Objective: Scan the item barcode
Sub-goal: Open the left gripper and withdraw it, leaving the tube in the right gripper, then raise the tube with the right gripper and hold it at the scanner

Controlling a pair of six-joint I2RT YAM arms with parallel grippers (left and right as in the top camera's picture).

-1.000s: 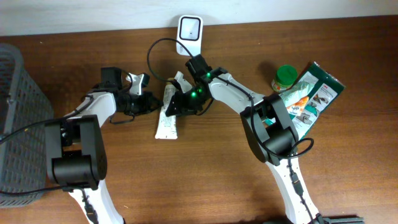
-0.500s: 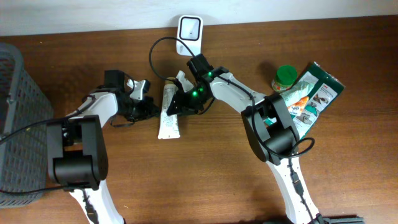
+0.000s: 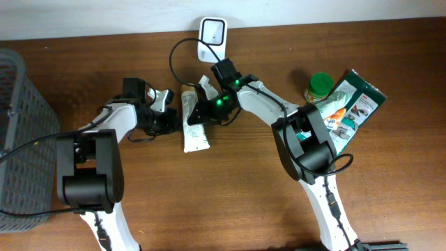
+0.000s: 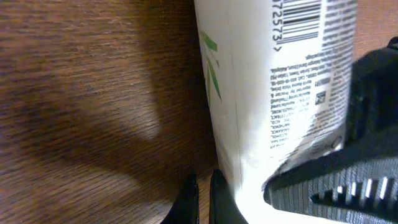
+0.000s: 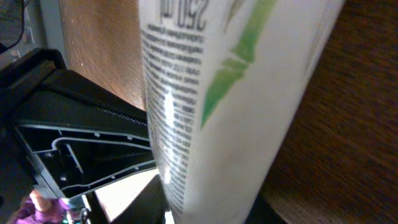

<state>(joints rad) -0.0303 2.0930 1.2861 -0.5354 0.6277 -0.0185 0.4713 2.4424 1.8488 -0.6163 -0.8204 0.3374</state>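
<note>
On the brown worktop (image 3: 230,195), a white tube (image 3: 194,129) is lying near the middle, with its cap end pointing toward the wall. The right pincer (image 3: 201,111) is clamping on the tube near its upper half, and one black finger (image 4: 367,124) is pressing into the soft white side. The left pincer (image 3: 166,120) is sitting just beside the tube on the other side. Its two tips are pressing together and holding nothing. The tube's barcode (image 4: 298,22) is facing the left wrist camera. A white scanner (image 3: 212,33) is standing at the back, near the tube. A green-lidded jar (image 3: 320,86) and a green packet (image 3: 352,106) are sitting close together on the right side. A grey basket (image 3: 17,139) is sitting at the left edge.
</note>
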